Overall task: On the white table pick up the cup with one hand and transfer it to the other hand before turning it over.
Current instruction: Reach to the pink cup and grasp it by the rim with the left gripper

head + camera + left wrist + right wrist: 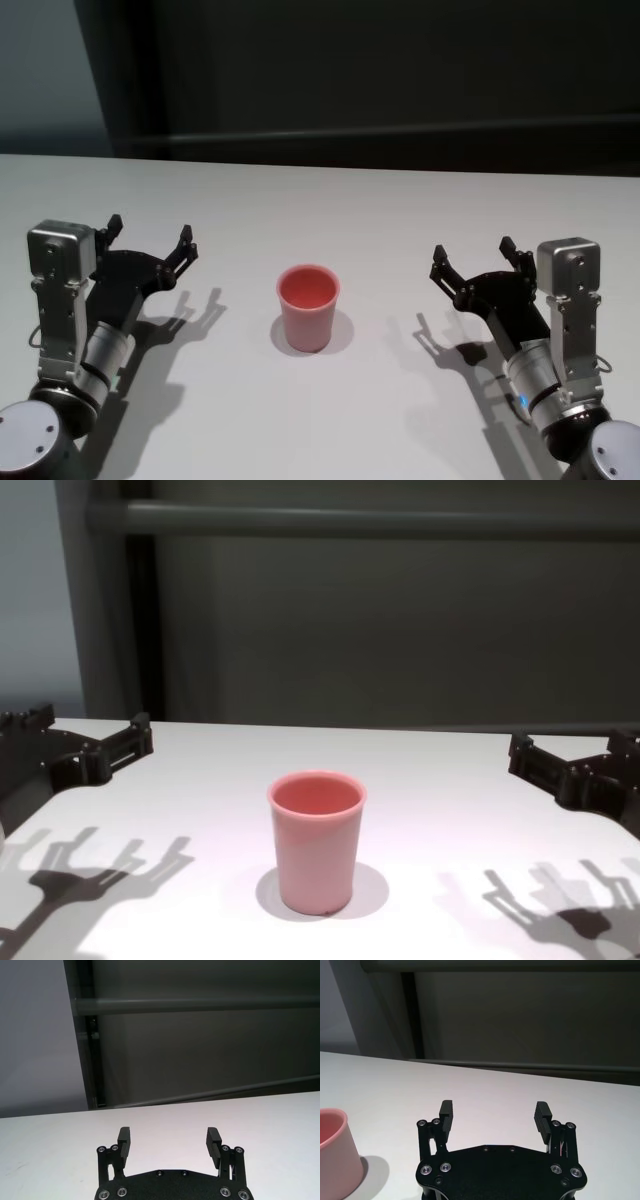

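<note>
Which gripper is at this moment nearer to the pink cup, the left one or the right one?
Roughly equal; the left looks marginally nearer. The cup stands upright between them: left gripper to its left, right gripper to its right, both open and apart from it.

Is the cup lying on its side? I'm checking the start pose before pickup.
No, the cup stands upright on the white table, open rim facing up, in the chest view.

This looks like a robotics lab or test cell, not a home. A bare white table (330, 200) fills the foreground, with only a plain dark panelled wall (400, 630) at twelve o'clock, crossed by a horizontal grey rail (380, 518), and a pale wall section (45, 70) at ten o'clock.
</note>
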Robot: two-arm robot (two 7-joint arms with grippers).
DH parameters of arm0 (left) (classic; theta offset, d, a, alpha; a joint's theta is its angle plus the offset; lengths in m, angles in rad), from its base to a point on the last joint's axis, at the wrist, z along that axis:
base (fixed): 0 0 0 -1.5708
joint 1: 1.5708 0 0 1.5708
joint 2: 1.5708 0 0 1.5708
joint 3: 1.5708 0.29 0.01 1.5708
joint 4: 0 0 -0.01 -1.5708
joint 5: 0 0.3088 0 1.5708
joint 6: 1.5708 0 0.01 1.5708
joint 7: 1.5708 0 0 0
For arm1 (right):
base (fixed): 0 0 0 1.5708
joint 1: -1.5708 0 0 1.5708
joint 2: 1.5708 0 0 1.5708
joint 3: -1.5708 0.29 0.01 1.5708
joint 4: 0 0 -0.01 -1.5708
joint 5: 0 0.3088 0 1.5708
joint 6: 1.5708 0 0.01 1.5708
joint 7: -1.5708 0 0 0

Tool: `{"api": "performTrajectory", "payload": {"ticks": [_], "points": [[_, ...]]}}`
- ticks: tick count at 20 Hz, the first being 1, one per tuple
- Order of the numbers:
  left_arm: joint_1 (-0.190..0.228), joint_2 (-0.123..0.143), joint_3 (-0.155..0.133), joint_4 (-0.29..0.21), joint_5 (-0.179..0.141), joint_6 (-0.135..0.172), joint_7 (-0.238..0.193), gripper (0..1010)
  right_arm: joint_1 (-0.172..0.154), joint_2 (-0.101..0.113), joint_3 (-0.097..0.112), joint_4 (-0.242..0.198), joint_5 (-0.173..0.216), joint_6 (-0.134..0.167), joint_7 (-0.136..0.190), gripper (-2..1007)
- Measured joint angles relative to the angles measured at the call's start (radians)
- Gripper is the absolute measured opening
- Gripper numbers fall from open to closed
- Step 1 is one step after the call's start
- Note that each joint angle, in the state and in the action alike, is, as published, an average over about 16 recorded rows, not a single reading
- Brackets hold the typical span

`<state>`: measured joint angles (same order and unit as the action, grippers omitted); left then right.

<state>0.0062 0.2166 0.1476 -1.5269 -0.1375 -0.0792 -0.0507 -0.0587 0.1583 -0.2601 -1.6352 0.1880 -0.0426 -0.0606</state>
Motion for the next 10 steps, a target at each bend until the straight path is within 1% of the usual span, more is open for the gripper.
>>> {"api": "performTrajectory", "payload": {"ticks": [10], "points": [[0.000, 0.000, 0.000, 0.000, 0.000, 0.000, -0.003, 1001, 0.000, 0.000, 0.000, 0.000, 0.000, 0.000, 0.000, 1003]]}}
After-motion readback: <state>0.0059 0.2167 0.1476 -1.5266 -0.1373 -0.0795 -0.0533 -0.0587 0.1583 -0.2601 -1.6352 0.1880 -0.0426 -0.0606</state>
